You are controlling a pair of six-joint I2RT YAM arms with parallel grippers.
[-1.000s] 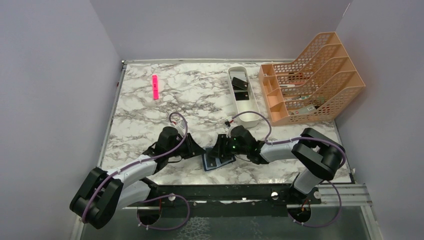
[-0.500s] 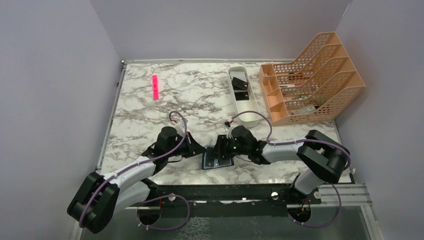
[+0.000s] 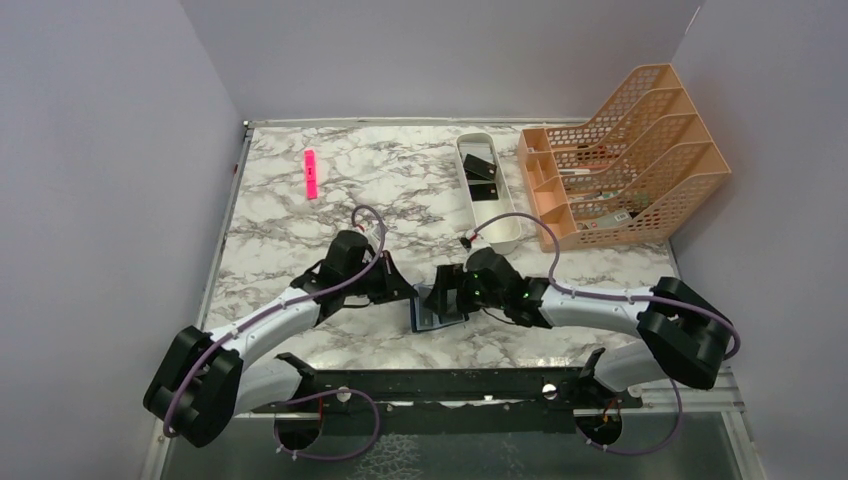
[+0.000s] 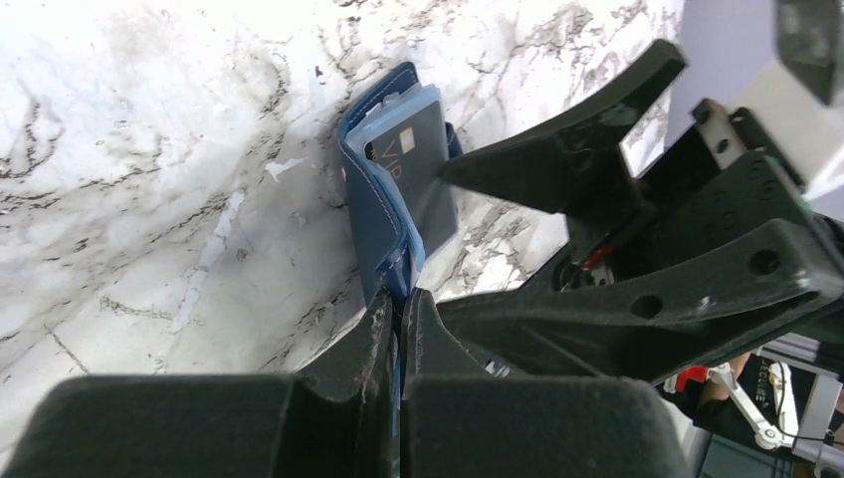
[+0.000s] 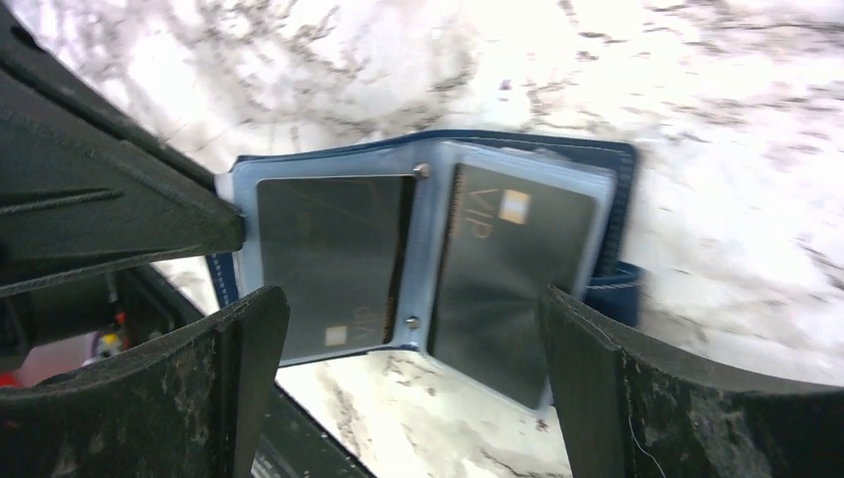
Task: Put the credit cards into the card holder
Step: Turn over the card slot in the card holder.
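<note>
The navy card holder (image 3: 430, 310) is open near the table's front edge, its light blue inside showing. My left gripper (image 3: 408, 292) is shut on its upper left corner, holding it tilted up off the marble. Two dark cards sit in its clear pockets: one on the left (image 5: 333, 264), and a "VIP" card on the right (image 5: 508, 264), which also shows in the left wrist view (image 4: 423, 149). My right gripper (image 5: 413, 319) is open and empty, its jaws spread wide just in front of the open holder. It sits right of the holder in the top view (image 3: 455, 292).
A long white oval tray (image 3: 503, 222) at the back holds more dark cards (image 3: 480, 165). An orange mesh file rack (image 3: 620, 160) stands at the back right. A pink marker (image 3: 310, 173) lies at the back left. A black rail (image 3: 450, 385) runs along the near edge.
Both grippers have moved a little away from the near edge. The holder has moved with the left gripper and now stands more on edge. The right arm has moved a little rightward.
</note>
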